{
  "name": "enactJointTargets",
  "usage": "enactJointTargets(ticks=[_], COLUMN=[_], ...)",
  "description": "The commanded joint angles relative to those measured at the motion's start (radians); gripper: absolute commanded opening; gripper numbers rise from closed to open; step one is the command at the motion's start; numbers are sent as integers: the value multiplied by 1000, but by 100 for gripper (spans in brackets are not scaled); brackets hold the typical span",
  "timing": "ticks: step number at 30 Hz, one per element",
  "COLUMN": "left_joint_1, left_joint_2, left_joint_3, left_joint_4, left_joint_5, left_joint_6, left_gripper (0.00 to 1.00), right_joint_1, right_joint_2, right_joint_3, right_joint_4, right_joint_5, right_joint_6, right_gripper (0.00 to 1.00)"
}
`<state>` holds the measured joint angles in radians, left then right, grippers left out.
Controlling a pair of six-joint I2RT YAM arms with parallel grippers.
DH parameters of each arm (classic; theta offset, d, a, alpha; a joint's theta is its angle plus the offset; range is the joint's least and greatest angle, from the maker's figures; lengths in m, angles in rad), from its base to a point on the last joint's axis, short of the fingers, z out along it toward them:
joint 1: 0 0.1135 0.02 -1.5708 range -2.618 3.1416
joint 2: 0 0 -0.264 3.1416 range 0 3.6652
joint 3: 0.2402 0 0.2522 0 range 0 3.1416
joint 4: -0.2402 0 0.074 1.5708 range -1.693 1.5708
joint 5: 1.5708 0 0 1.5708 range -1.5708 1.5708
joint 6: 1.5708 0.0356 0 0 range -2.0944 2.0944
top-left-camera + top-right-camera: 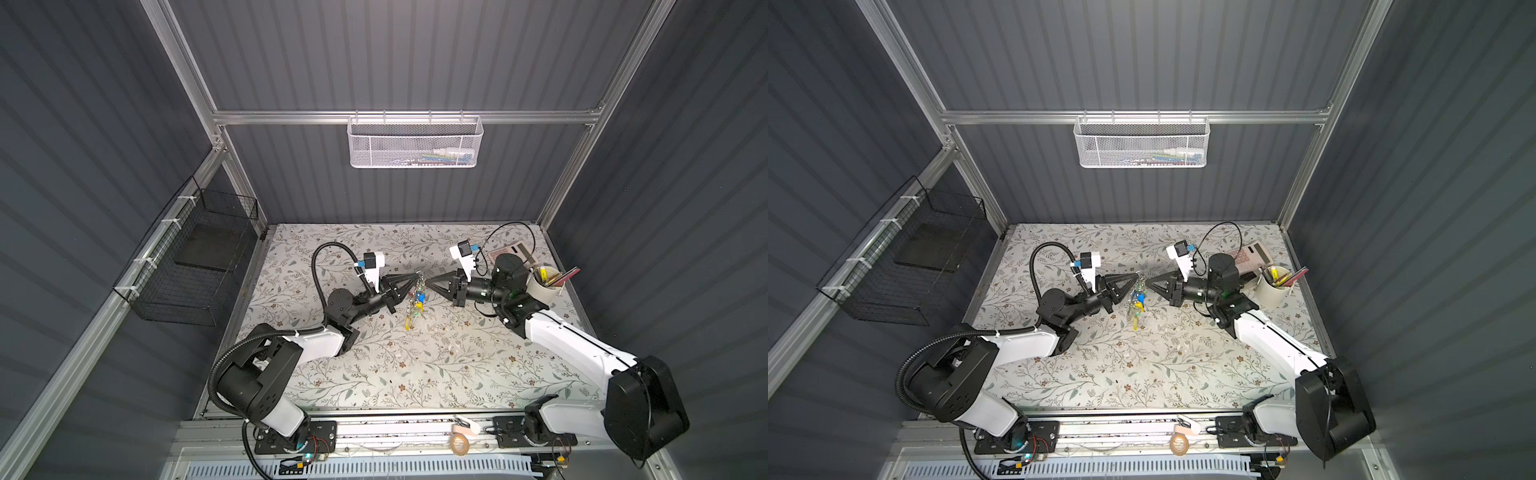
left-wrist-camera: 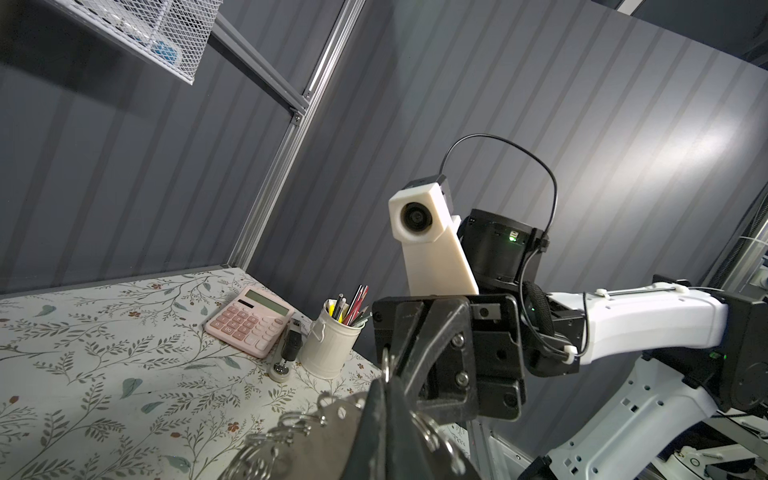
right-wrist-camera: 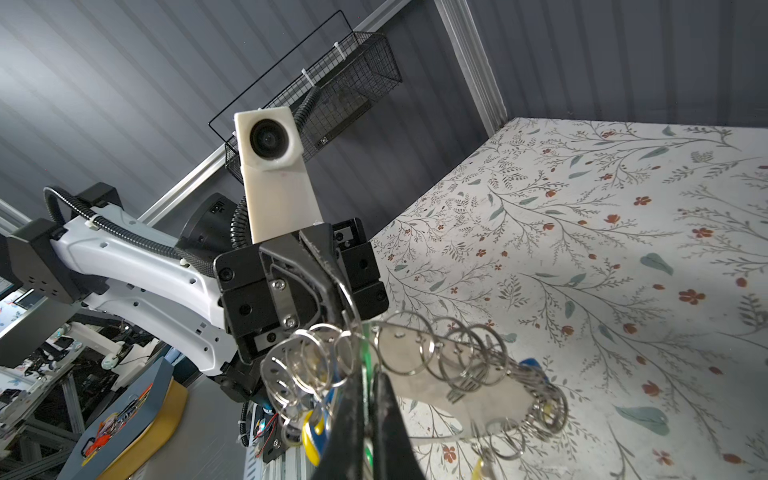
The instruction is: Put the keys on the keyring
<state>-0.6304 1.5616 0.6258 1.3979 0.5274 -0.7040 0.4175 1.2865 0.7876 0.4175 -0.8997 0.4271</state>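
A: Middle of the tabletop (image 1: pixel 374 374), a little toward its far edge: two arms, tip to tip. What hangs between them?

B: The keyring (image 1: pixel 417 297). Silver rings with blue and yellow tags, in a bunch that drops from the tips and trails toward the near edge. Whether its lowest loop touches the tabletop, I cannot tell from here.

A: Left gripper (image 1: pixel 417 275)?

B: Pressed together on the keyring. In the right wrist view its fingers (image 3: pixel 324 257) nip one thin wire loop. The other rings fan out just beside them.

A: Right gripper (image 1: pixel 429 279)?

B: Pressed together too, its tip nearly touching the left one's from the opposite side of the bunch. In its own wrist view a bright green strip runs down the narrow slit between its fingers (image 3: pixel 353 415). That strip is the tag of the keys (image 3: pixel 366 353), pinched there.

A: Where do the keys lie relative to the keyring?

B: Right against it, at the top of the bunch, with rings crowding both sides of the right gripper's tip. Whether their small ring is threaded on the big loop is hidden. In both top views the green tag is too small to pick out.

A: Anything else?

B: A cup (image 1: pixel 542 291) of pens and a calculator (image 1: pixel 1252 253) at the far right corner, well apart from the bunch.
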Motion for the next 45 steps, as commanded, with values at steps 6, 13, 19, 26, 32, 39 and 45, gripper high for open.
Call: enactJointTargets(ticks=[6,13,19,26,32,39,45], left_joint_1=[-2,-4,-11,-15,-15,-15,-15], left_joint_2=[-13,3,24,43,32,22,14], left_joint_3=[46,50,49,45,29,21,16], left_joint_4=[62,79,99,130,126,133,133], left_joint_5=[-45,-47,-49,-49,-52,-43,-20], left_joint_6=[9,-3,-9,-21,-11,-14,-15], left_gripper=[0,0,0,0,0,0,0], right_joint_1=[41,68,89,92,30,-54,-94], right_joint_2=[-22,12,44,42,-18,-121,-161], right_joint_3=[-14,9,56,55,-5,-61,-29], right_joint_4=[-102,-114,-115,-101,-42,-67,-76], right_joint_5=[61,68,67,72,47,29,-1], right_joint_6=[-75,-82,-81,-60,4,22,15], right_gripper=[0,0,2,12,22,34,47])
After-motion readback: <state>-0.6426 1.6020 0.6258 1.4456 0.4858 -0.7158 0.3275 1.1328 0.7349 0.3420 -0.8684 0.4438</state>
